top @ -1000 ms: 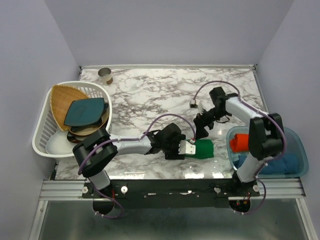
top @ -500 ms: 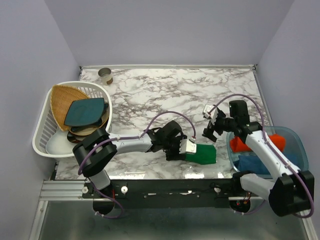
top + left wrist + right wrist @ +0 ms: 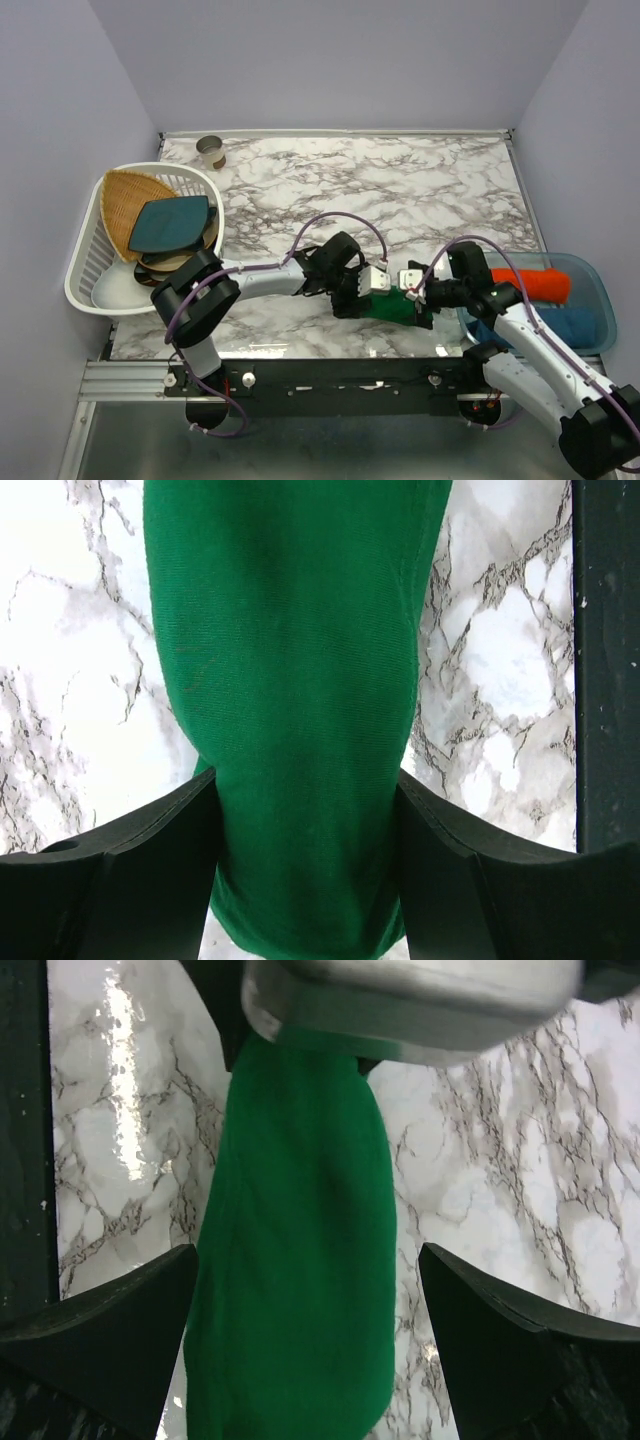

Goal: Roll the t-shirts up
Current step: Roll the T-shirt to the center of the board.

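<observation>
A green t-shirt [image 3: 400, 309] lies rolled into a tight bundle on the marble near the front edge. My left gripper [image 3: 372, 290] is shut on its left end. In the left wrist view both black fingers [image 3: 150, 880] press the sides of the roll [image 3: 300, 680]. My right gripper [image 3: 420, 291] faces it from the right and stands open. Its fingers [image 3: 110, 1345] straddle the roll's other end [image 3: 295, 1260], with a gap on the right side. An orange-red t-shirt [image 3: 535, 283] and a blue one [image 3: 562, 326] lie bundled in the clear blue bin [image 3: 592, 272].
A white basket [image 3: 85, 272] at the left holds a wicker tray [image 3: 122, 195], a dark teal plate [image 3: 170, 222] and other dishes. A small cup [image 3: 211, 151] stands at the back left. The black front rail [image 3: 605, 680] runs close beside the roll.
My right arm has moved a little toward the front, to the roll's right end. My left gripper has barely moved.
</observation>
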You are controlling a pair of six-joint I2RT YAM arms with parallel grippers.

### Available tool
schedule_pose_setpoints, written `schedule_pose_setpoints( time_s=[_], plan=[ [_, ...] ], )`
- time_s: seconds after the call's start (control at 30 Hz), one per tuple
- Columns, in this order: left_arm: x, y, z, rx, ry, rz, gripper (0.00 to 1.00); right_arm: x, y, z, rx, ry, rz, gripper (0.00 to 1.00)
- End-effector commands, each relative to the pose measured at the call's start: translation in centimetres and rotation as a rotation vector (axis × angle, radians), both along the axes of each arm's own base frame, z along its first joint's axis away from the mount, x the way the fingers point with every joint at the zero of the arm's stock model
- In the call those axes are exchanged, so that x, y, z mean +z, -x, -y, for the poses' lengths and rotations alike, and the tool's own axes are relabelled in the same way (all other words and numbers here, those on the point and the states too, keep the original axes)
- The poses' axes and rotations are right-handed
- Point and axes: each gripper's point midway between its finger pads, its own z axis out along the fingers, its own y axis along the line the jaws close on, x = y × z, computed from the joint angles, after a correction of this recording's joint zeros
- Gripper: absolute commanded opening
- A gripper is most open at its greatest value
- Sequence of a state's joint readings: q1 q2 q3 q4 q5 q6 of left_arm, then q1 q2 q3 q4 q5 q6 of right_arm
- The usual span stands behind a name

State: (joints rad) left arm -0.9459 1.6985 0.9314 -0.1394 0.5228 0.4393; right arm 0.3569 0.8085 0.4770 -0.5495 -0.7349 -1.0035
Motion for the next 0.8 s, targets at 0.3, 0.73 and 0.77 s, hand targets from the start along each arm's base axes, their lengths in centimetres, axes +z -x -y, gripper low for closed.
schedule_pose_setpoints(
  time_s=[0.3, 0.73, 0.77],
  plan=[
    [1.2, 0.3, 0.8, 0.010, 0.038, -0.083, 0.69, -3.0, 0.7, -2.6, 0.104, 0.073, -0.066, 1.00],
    [0.8, 0.3, 0.2, 0.031, 0.039, -0.114, 0.68, -0.8, -0.6, -3.6, 0.098, 0.028, -0.007, 1.00],
    [0.8, 0.2, 0.2, 0.032, 0.039, -0.110, 0.68, -0.5, -0.6, -3.6, 0.096, 0.023, -0.005, 1.00]
  ],
)
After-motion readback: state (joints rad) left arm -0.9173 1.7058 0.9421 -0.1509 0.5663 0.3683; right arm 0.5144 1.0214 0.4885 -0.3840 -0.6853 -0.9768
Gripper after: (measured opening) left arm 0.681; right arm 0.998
